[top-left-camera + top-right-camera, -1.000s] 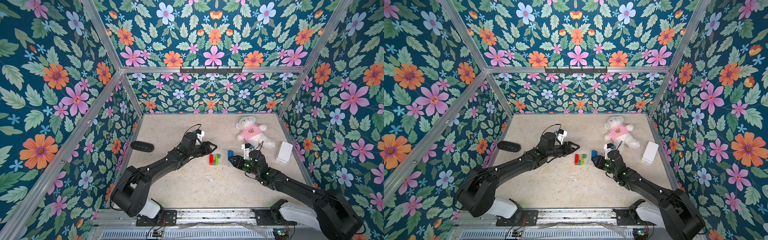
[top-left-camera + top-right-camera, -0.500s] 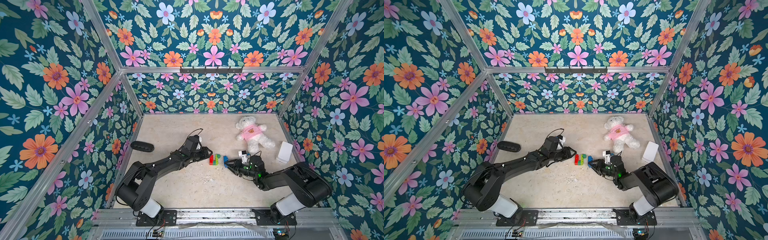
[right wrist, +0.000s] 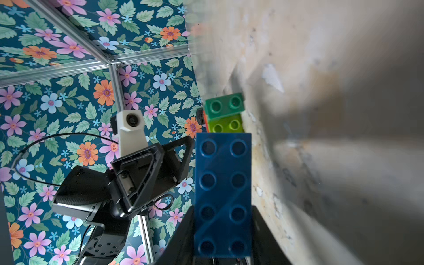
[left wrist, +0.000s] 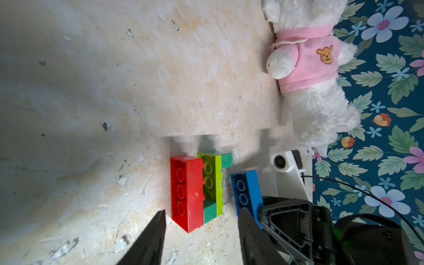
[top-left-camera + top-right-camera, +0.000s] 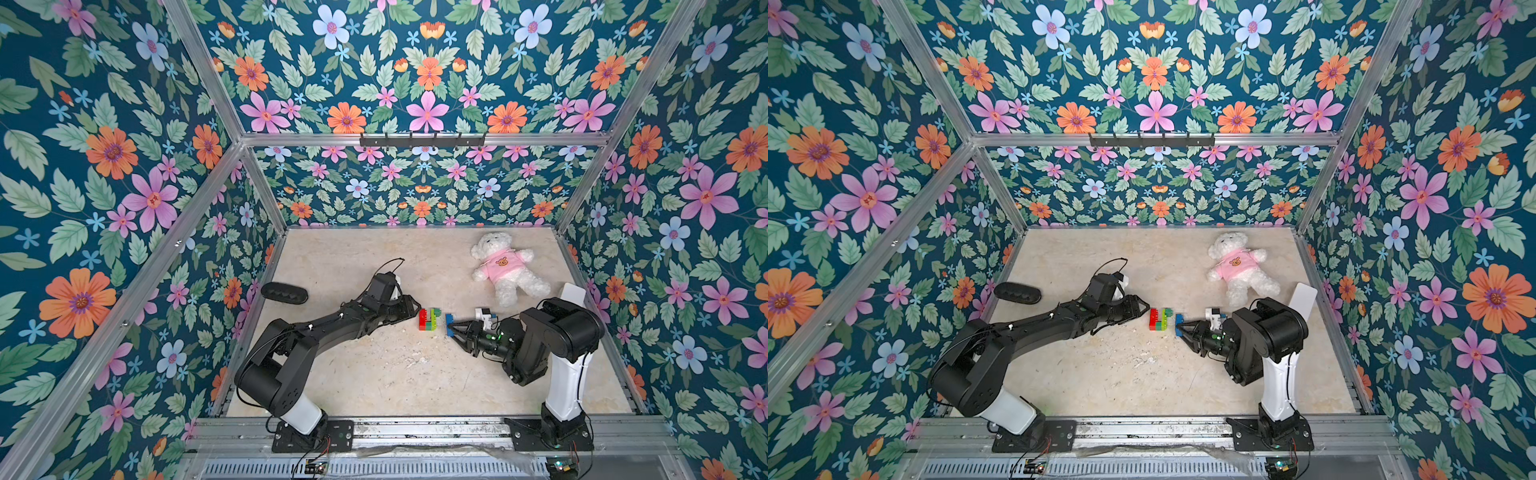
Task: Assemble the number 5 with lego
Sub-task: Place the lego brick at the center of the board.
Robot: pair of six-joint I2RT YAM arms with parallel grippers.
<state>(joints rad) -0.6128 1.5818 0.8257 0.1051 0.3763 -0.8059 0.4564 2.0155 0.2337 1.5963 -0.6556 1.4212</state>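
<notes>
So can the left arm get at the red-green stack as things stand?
Probably yes. The left gripper is open just short of the stack, jaws wider than it. The blue brick in the right gripper sits close beside it and may crowd one jaw.

Five lego bricks point(image 4: 212, 181), one teddy point(image 4: 309, 68), two arms point(image 5: 332, 328)

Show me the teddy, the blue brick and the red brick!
teddy point(image 5: 504, 262): a top view, on its pink shirt.
blue brick point(image 3: 222, 183): right wrist view, middle of its broad face.
red brick point(image 4: 186, 191): left wrist view, middle of its long face.
</notes>
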